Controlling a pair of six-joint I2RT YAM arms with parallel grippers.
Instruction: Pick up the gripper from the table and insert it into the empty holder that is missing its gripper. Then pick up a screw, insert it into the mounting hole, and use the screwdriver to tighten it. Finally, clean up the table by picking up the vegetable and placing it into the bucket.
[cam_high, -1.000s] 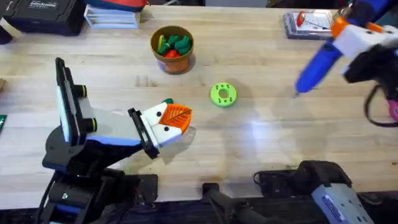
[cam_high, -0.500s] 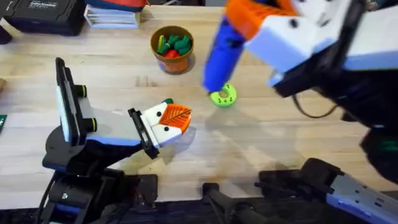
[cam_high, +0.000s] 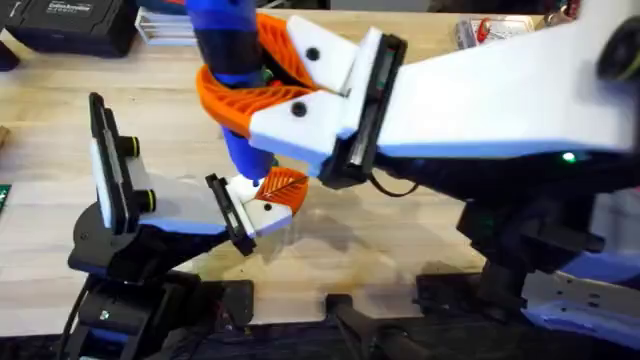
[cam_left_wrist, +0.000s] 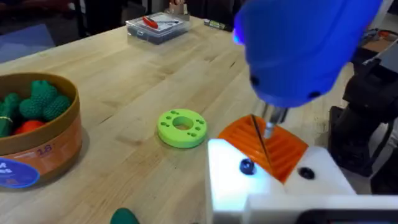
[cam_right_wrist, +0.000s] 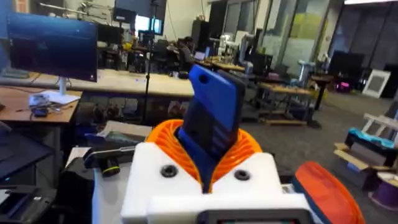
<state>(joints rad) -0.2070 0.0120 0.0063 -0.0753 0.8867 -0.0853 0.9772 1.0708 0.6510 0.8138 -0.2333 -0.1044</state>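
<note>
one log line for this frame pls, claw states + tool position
phase: screw tightening | right claw: shut on screwdriver | bit: at orange gripper on left claw | bucket: holds toy vegetables

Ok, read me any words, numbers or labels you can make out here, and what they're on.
"18": faint, on the orange side of the bucket, as best it reads.
Blue sticker low on that side: too blurred to read.
Black case: white lettering, too blurred to read.
Clear packet: print too small to read.

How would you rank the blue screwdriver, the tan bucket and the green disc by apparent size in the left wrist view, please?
1. Screwdriver, largest, though nearest the camera.
2. Bucket.
3. Green disc, smallest.
</note>
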